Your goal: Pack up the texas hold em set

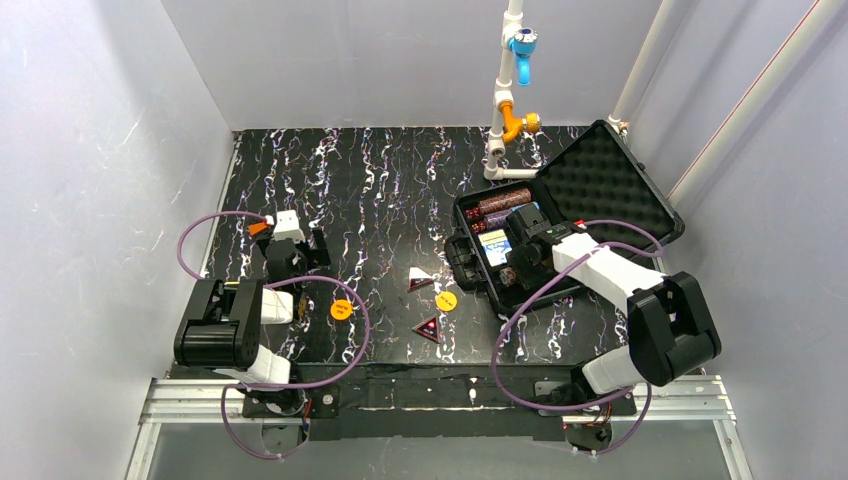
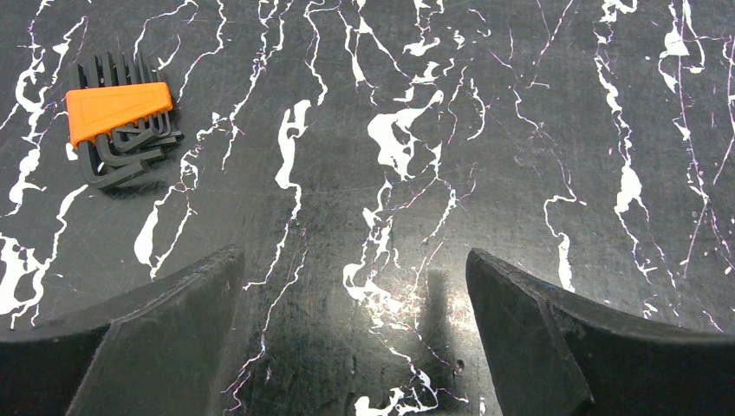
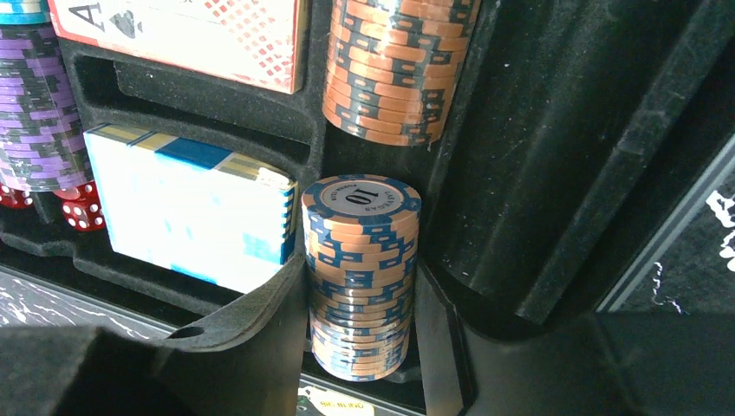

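You are holding a chip roll (image 3: 360, 277) in the chip channel of the case (image 3: 555, 173), just beside the blue deck (image 3: 186, 212). Your right gripper (image 3: 360, 351) is standing half closed, pinching the roll on both sides. Be lining the roll up with the channel and letting go only once it is seated. Your left gripper (image 2: 355, 338) is hanging wide open and empty over the table (image 2: 520, 130).

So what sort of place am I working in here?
Likely a lab robot test cell, not a home: plain white walls box in a black marbled tabletop, with an aluminium mounting rail at its near edge and a white pipe stand at the back.
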{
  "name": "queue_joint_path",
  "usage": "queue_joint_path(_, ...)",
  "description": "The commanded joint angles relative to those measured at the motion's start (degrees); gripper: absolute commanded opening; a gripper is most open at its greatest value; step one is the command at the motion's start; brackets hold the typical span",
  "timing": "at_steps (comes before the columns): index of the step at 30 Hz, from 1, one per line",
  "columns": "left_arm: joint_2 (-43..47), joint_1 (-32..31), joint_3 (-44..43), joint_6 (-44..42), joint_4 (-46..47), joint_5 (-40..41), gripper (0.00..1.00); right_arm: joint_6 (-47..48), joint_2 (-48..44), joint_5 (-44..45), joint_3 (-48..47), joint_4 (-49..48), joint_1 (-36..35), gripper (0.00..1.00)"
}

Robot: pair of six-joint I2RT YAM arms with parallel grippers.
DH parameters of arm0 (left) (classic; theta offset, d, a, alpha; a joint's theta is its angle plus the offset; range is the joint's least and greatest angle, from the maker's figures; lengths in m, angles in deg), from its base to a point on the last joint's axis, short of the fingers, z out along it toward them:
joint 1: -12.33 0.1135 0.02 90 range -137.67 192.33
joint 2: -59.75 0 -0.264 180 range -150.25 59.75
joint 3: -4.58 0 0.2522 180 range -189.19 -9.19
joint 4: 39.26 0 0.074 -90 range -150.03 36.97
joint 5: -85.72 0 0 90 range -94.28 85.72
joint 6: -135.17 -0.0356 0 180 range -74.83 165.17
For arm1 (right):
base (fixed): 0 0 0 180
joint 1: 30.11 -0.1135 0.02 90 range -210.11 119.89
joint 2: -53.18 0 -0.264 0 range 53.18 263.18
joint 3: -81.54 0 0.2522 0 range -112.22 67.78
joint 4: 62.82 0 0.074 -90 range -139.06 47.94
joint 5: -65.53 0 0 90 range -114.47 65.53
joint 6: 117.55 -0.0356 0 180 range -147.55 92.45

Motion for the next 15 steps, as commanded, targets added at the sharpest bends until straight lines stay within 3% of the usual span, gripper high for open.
queue_joint_path(1, 0.97, -0.23, -0.51, -0.71, 0.43, 1.22, 0.98, -0.51, 0.39, -0.22, 0.83, -3.48, 0.41, 0.01)
queue_joint_path(15, 0.91, -0.24, -0.51, -0.69, 0.44, 1.22, 0.98, -1.87, -0.09, 2.75, 1.47, -3.77, 0.57, 0.01)
